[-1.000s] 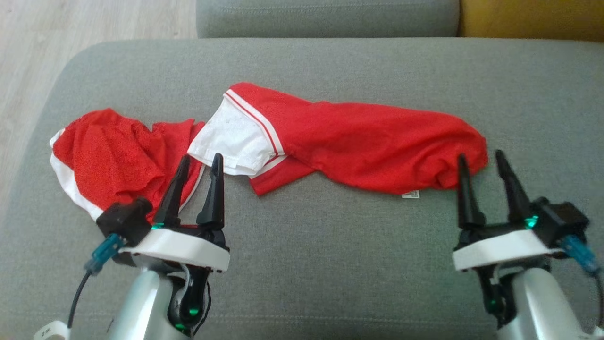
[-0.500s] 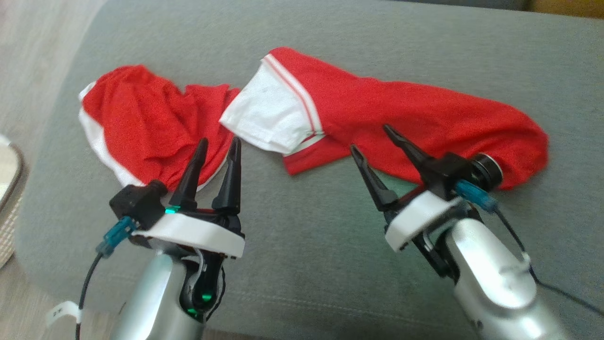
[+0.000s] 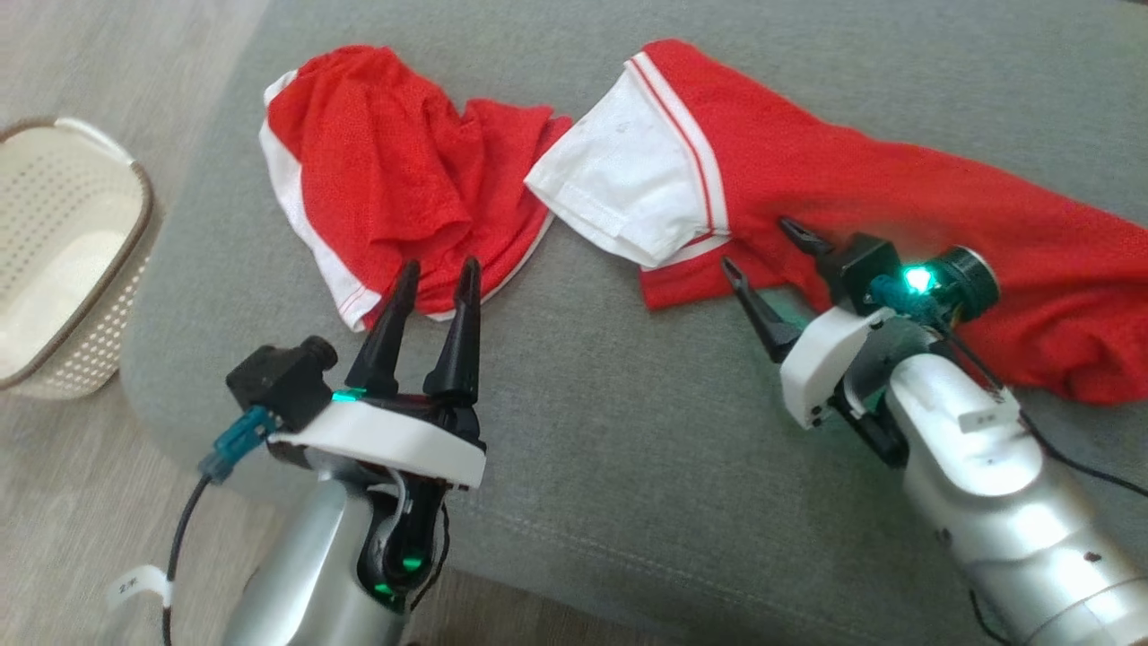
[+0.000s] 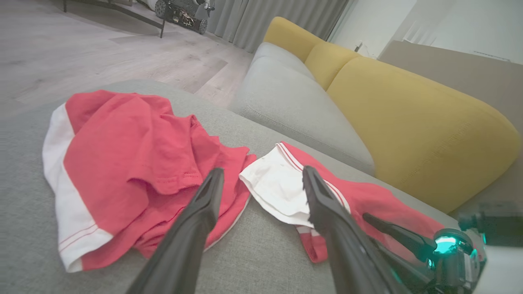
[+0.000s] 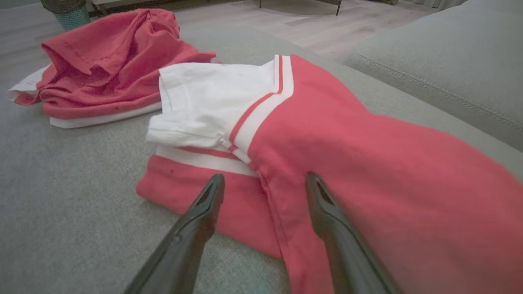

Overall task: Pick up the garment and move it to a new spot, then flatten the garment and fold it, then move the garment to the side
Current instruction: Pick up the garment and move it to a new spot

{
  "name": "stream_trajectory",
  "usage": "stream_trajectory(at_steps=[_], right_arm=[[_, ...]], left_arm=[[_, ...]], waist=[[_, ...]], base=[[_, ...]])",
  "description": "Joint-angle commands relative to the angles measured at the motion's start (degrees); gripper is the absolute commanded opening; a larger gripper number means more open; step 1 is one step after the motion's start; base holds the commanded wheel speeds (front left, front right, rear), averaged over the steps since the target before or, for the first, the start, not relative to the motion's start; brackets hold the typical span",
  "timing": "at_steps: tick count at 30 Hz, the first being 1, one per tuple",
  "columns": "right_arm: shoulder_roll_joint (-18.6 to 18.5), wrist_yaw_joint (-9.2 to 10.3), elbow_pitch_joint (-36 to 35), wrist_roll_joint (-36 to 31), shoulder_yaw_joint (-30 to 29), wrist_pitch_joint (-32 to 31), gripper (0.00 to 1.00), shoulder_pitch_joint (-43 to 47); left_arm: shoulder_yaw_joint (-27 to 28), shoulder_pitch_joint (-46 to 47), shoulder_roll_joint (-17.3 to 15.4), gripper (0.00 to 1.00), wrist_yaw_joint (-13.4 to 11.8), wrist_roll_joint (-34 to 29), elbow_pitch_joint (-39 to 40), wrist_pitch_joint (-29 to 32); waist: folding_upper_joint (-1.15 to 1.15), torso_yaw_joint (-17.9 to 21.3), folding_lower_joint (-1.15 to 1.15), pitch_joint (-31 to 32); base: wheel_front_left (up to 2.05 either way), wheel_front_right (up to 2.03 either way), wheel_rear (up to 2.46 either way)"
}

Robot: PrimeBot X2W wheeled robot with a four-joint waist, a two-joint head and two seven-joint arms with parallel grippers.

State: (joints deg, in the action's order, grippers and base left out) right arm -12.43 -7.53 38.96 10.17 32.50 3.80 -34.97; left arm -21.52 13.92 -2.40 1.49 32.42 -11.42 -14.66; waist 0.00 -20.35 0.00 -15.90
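A long red garment with a white sleeve lies stretched across the grey sofa seat. My right gripper is open and points at the garment's near hem just below the sleeve. In the right wrist view the open gripper hovers over the red cloth with nothing between the fingers. A second crumpled red garment with white trim lies to the left. My left gripper stands open at that piece's near edge; the left wrist view shows this gripper empty, above both pieces of cloth.
A cream perforated basket sits on the wooden floor left of the sofa. The seat's front edge runs close under both arms. A yellow back cushion and a grey one rise behind the seat.
The head camera has swung left and down, bringing the basket into view. My right gripper has moved left, from the garment's right end to the hem below the white sleeve. Both grippers stay open.
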Motion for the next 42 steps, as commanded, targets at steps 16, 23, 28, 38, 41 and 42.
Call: stream_trajectory(at_steps=[16,23,28,38,41,42], right_arm=[[1.09,0.04,7.65,0.66,-1.70,4.79,0.00,-5.58],[-1.25,0.04,4.31,1.40,-3.05,5.39,0.00,-5.55],[-6.43,0.04,-1.08,2.54,-4.95,1.92,0.00,-7.77],[-20.26,0.04,-4.20,4.61,-2.27,-8.99,0.00,-19.68],[-21.80,0.04,-1.21,5.32,-2.21,-9.85,0.00,-23.84],[-22.06,0.04,0.10,5.28,-2.24,-10.04,0.00,-25.14]], left_arm=[[1.25,3.20,-0.48,1.00,-1.15,0.59,2.10,-0.34],[0.83,2.61,-0.48,1.00,-1.24,0.63,1.80,-0.34],[0.15,2.25,-0.48,1.00,-1.23,0.75,1.65,-0.34],[-1.66,2.96,-0.48,1.00,-1.49,2.23,2.95,-0.34],[-1.92,3.35,-0.48,1.00,-1.53,2.42,3.08,-0.34],[-1.97,3.52,-0.48,1.00,-1.56,2.50,3.12,-0.34]], waist=[[0.00,0.05,0.00,-0.63],[0.00,1.36,0.00,1.74],[0.00,1.05,0.00,2.61],[0.00,-2.41,0.00,-1.13],[0.00,-3.07,0.00,-2.39],[0.00,-3.26,0.00,-2.80]], base=[[0.00,0.00,0.00],[0.00,0.00,0.00],[0.00,0.00,0.00],[0.00,0.00,0.00],[0.00,0.00,0.00],[0.00,0.00,0.00]])
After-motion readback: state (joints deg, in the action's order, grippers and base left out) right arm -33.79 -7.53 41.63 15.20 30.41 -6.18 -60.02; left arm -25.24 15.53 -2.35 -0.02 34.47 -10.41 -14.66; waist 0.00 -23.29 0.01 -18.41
